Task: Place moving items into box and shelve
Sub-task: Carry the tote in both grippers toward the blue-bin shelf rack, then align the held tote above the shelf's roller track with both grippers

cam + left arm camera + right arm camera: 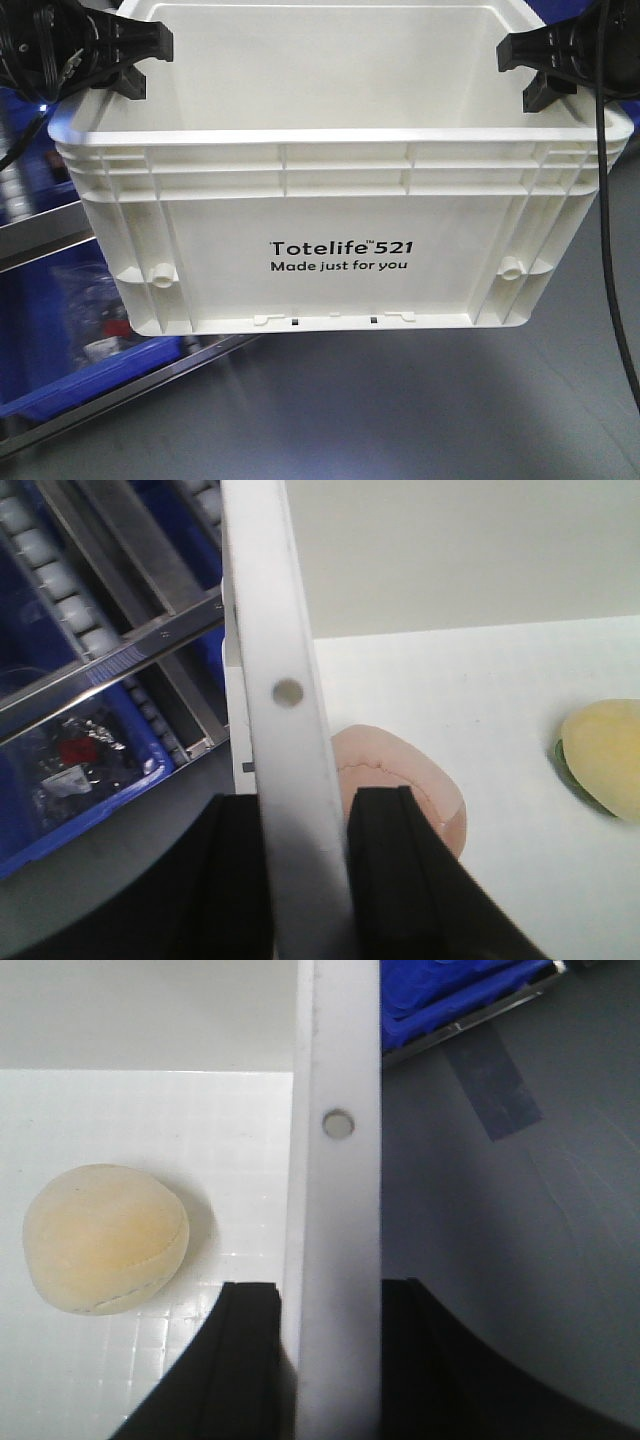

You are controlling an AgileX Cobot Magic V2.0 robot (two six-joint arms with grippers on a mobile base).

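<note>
The white box [330,200], printed "Totelife 521", hangs in the air between my two grippers. My left gripper [140,62] is shut on the box's left rim [285,730], one finger inside and one outside the wall. My right gripper [528,68] is shut on the right rim [338,1210] in the same way. Inside on the box floor lie the moving items: a pinkish-brown seamed ball [445,805] right beside my left inner finger [395,870], and a pale yellow fuzzy ball [105,1238] [605,755] near the right wall.
A blue bin [70,330] with clear bagged items sits on a metal-railed roller rack [120,655] to the left. Grey floor [400,400] lies below the box, with a tape strip [500,1085] and more blue bins [450,995] to the right.
</note>
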